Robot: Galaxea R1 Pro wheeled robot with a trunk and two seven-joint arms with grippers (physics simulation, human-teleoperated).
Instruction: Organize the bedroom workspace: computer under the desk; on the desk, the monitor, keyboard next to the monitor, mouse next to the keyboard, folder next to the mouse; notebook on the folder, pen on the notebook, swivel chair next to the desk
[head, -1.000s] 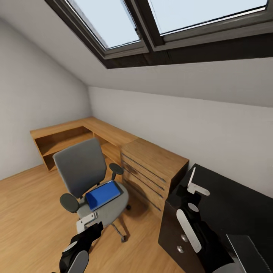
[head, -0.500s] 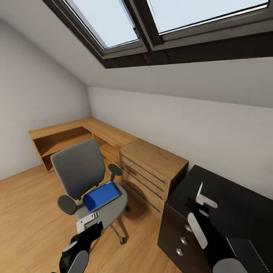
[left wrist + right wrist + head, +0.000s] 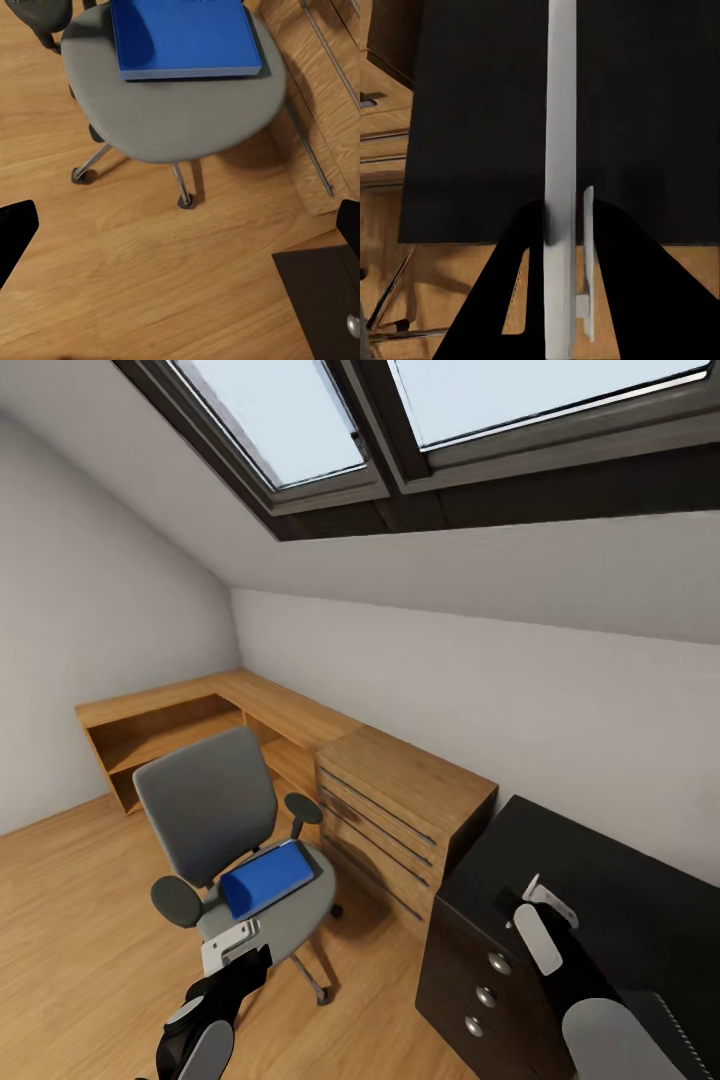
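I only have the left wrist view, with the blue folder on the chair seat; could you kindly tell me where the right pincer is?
Observer: The right pincer hangs over the black desk, near the corner above its drawer knobs.
Operator: Thank you. Is it carrying anything?
Observer: In the right wrist view a thin light-grey strip runs edge-on between its fingers; I cannot tell what it is.
Operator: And which way does the chair face?
Observer: The swivel chair has its backrest on the far side, so the seat faces the robot.
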